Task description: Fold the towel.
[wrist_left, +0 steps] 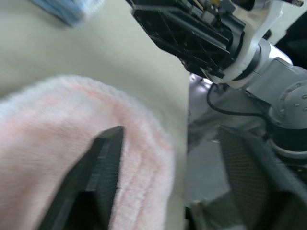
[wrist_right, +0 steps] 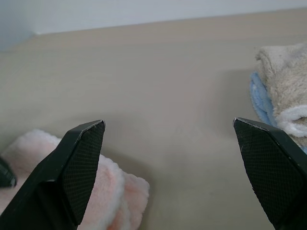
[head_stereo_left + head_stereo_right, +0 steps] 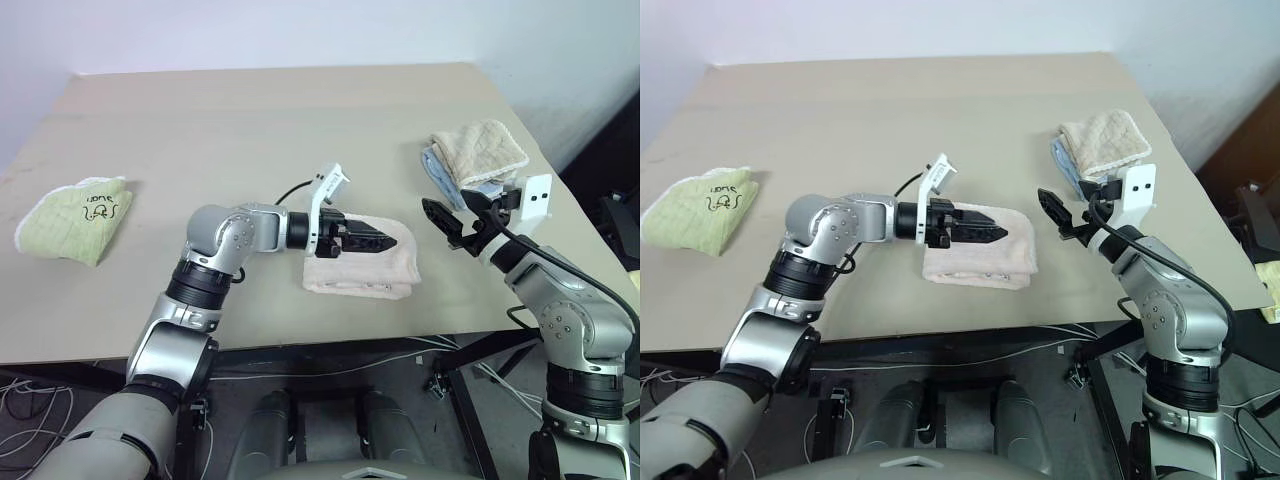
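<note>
- Left eye view gives us the towel [image 3: 362, 270] as a pale pink terry bundle, folded into a thick, stacked rectangle with its layered edges facing the near side of the table [image 3: 250, 130].
- We see it lying near the table's front edge, roughly in the middle, between our two arms.
- Our left gripper [image 3: 385, 239] hangs over the towel's top, pointing toward our right; its fingers are partly open and do not touch the cloth.
- Our right gripper [image 2: 168, 163] sits just to the right of the towel, apart from it, fingers spread wide with nothing between them.
- Beyond that gripper we see a beige cloth [image 3: 480, 150] stacked on a light blue cloth [image 3: 437, 170] near the table's right edge.
- A light green cloth [image 3: 75, 218] with dark writing lies well apart, by the left edge.
- The tabletop is plain beige; pale walls stand behind it, and cables [image 3: 30, 385] trail on the floor below.
</note>
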